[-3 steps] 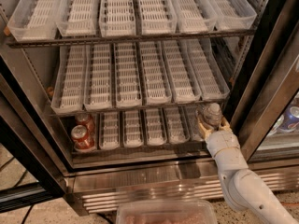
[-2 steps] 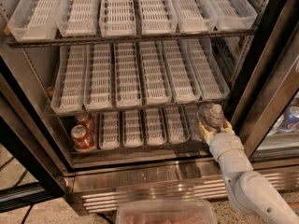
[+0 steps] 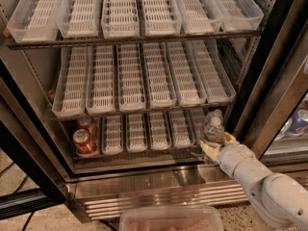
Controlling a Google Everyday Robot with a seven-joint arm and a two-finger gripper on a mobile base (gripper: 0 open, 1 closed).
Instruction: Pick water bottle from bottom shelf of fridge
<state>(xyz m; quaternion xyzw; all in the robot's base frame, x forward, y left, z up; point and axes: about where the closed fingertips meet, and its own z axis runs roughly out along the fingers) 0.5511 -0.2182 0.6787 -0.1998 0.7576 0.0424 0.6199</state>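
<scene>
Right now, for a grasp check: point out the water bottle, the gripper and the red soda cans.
water bottle (image 3: 214, 125): camera view, clear body below cap.
gripper (image 3: 217, 142): camera view, tip, at the bottle's base.
red soda cans (image 3: 82, 138): camera view, front can's top.

Pale speckled floor (image 3: 44, 221) at lower left, dark cables (image 3: 8, 169) trailing across it
</scene>
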